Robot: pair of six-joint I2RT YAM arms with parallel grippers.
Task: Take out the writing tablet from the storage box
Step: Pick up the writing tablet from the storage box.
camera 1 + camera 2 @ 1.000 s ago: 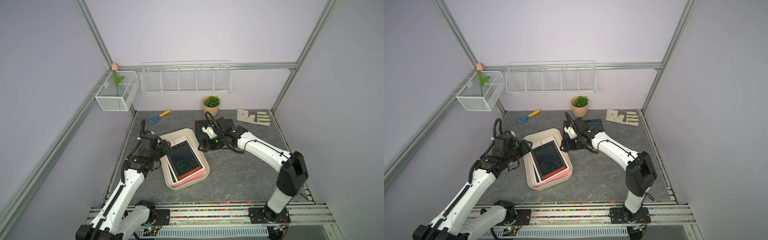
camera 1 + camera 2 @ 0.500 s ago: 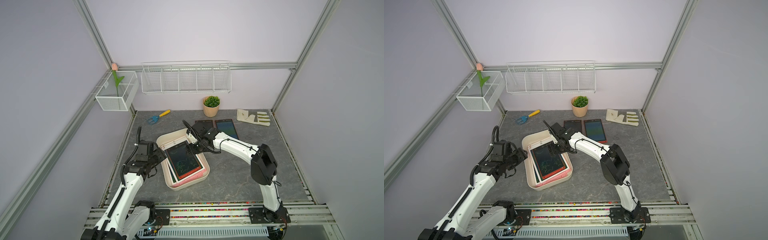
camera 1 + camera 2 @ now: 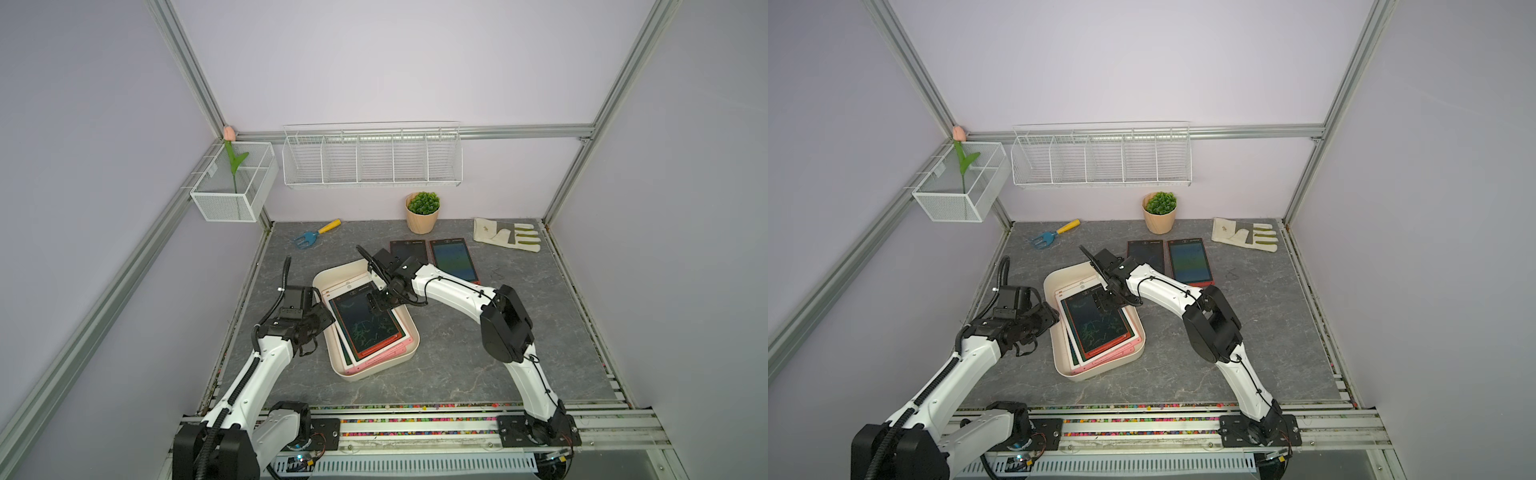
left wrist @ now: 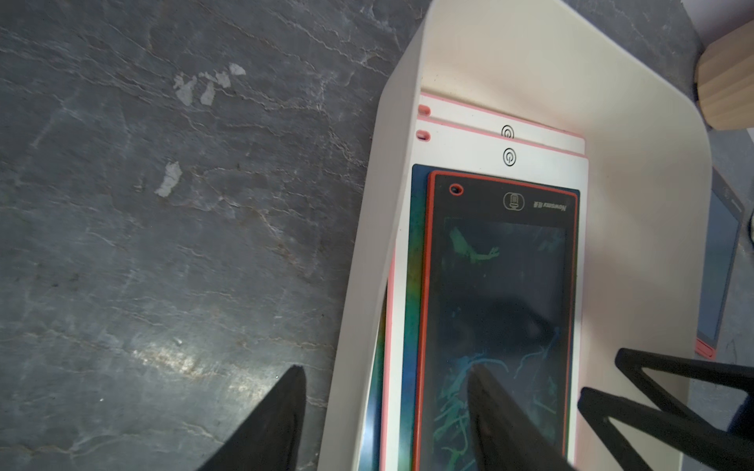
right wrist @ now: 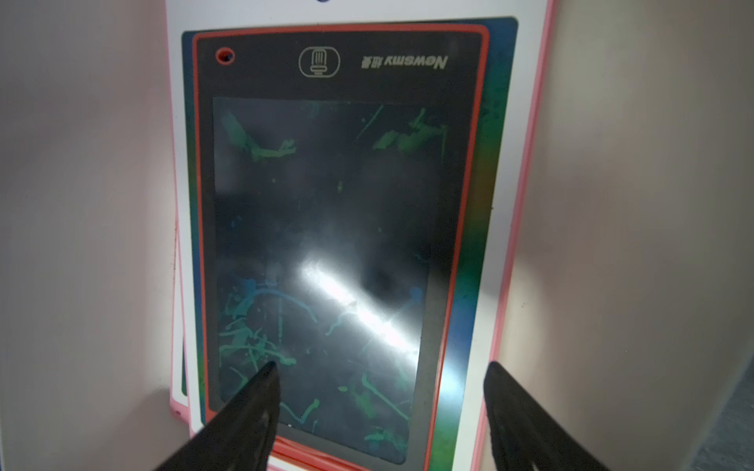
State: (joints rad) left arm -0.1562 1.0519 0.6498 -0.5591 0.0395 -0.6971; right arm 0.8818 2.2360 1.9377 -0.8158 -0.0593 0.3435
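Partly done, judging by the layout. Grey stone-look worktop (image 3: 457, 374) carrying the cream storage box (image 3: 370, 368) toward its left half. Box far from emptied: a stack lying flat inside, with two white pink-edged tablets (image 4: 542, 157) at the bottom and the red-framed writing tablet (image 3: 365, 322) on top, screen up, scribbled in green. Two more tablets (image 3: 453, 259) out already, side by side on the worktop behind the box, near the plant pot (image 3: 422, 218); probably counted as finished work. Left to do: top tablet first, then the rest below it.

Right end effector (image 3: 377, 300) poised over the far end of the top tablet, fingers apart and gripping nothing; in the right wrist view one fingertip (image 5: 261, 391) over the screen, its partner beyond the tablet's red edge. Contact with the screen impossible to confirm. Left end effector (image 4: 383, 412) also spread, straddling the box's left wall, one fingertip outside over the worktop, one inside above the screen, likely to steady the box.
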